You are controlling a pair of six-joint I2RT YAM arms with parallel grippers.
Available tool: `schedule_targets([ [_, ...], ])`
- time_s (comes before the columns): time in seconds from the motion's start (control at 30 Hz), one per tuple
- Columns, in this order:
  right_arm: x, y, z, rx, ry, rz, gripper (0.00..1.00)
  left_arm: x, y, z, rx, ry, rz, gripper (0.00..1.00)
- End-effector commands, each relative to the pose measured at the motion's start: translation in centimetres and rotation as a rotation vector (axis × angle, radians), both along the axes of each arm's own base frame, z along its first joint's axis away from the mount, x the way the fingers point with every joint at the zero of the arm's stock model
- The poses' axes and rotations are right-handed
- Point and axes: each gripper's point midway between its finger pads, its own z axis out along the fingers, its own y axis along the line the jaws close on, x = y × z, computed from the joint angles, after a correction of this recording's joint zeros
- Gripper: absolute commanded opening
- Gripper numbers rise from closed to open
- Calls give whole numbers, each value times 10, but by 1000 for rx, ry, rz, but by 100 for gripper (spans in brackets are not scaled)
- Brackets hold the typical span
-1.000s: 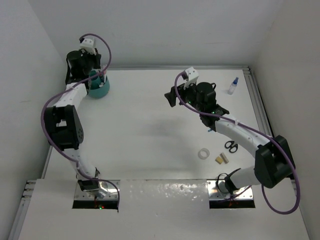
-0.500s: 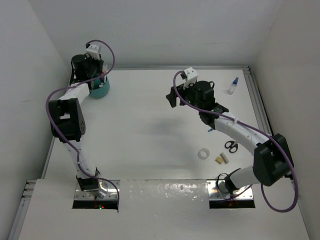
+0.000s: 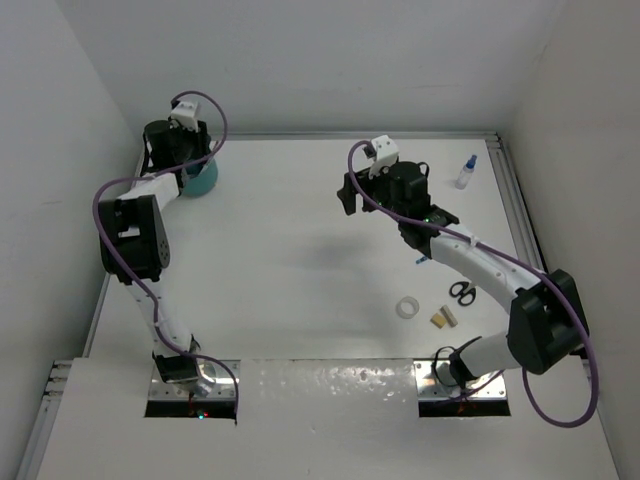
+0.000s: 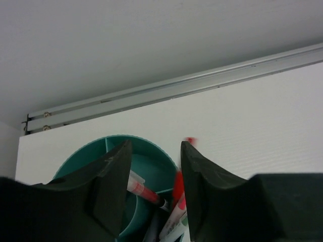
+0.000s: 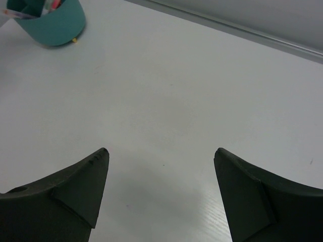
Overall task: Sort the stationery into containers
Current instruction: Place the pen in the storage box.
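Top view: the round teal plastic desk pot [image 3: 203, 181] sat at the white worktop's [image 3: 280, 250] far-left corner, with the black-handled scissors [image 3: 462, 292] and white tape ring [image 3: 406, 308] well apart from it. Left wrist: the left fingers [image 4: 108, 186] hung parted over the pot (a thin red pen [image 4: 145, 192] inside), gripping nothing. Right wrist: the right fingers [image 5: 75, 191] gaped wide above the worktop.
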Motion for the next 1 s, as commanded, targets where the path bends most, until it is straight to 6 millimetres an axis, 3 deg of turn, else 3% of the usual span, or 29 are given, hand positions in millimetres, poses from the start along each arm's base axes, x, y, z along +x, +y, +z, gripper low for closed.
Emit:
schedule_targets([
  [0.0,7,-11,36,41,-54,-82,83,2,14,27,-7,-60,36,43],
  [0.2,3,-30,30,43,-35,-170,82,-4,11,43,8,-61,6,50],
  [0.37,-1,-53,21,63,2,-275,81,-11,-3,61,-22,-65,-53,53],
  [0.43,-1,-66,17,95,40,-351,73,-10,-10,77,-38,-84,-59,53],
  [0.6,-5,-137,-28,161,267,-731,22,-7,-19,114,-39,-115,-51,54],
  [0.67,-13,-173,-47,147,333,-905,24,-10,-22,123,-35,-117,-42,54],
  [0.7,-15,-182,-55,180,357,-987,39,-11,-24,128,-32,-112,-40,54],
  [0.73,-22,-201,-65,174,388,-1068,44,-13,-31,135,-23,-118,-53,54],
  [0.77,-25,-210,-75,200,411,-1138,59,-15,-35,140,-15,-118,-63,54],
  [0.87,-40,-228,-109,243,539,-1224,60,-28,-52,143,21,-95,-119,54],
  [0.93,-48,-238,-133,240,628,-1248,50,-40,-67,144,19,-77,-184,54],
  [0.97,-50,-237,-140,236,663,-1240,47,-47,-73,131,7,-26,-206,54],
])
